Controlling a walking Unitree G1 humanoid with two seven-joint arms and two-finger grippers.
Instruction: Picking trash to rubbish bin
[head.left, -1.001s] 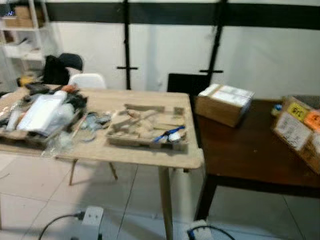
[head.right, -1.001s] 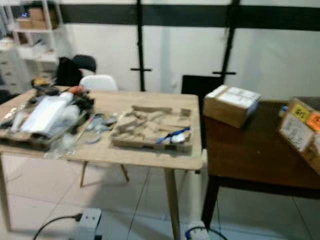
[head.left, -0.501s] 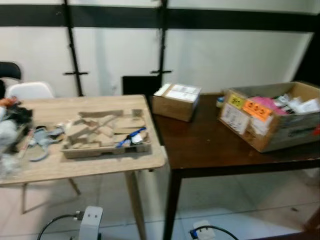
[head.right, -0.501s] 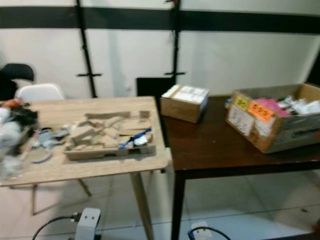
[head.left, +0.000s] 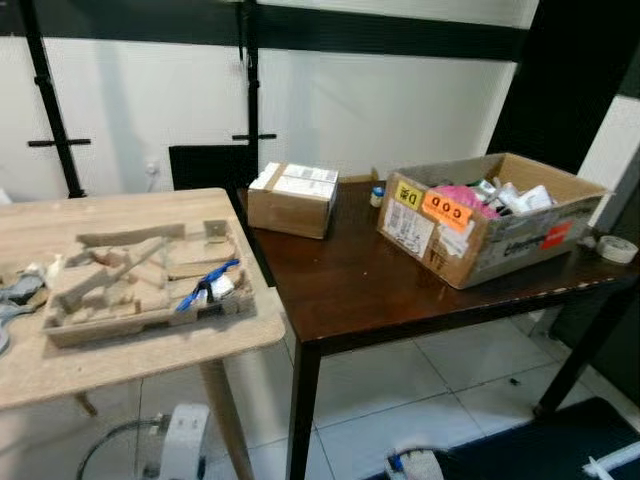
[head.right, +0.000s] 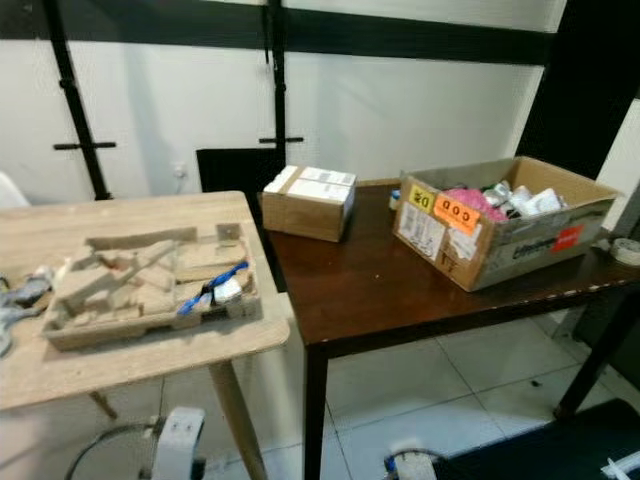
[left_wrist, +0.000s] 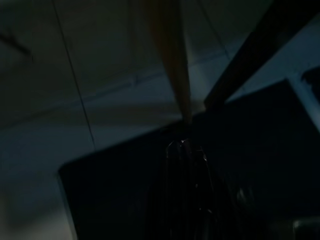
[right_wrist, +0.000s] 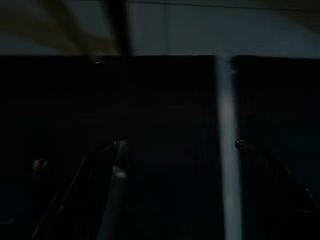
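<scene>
The dark desk (head.left: 400, 290) at three o'clock butts against the pale desk (head.left: 60, 370) at nine o'clock. The big open box (head.left: 490, 215) at two o'clock, stuffed with wrappers and packets, looks like the trash store. A sealed small box (head.left: 290, 198) sits at twelve o'clock. A moulded tray (head.left: 140, 285) at nine o'clock cradles a blue pen (head.left: 205, 285). No bin is visible. Both arms are moving in shade: the left claw (left_wrist: 182, 150) seems closed and empty, the right claw (right_wrist: 177, 150) spread wide, empty.
</scene>
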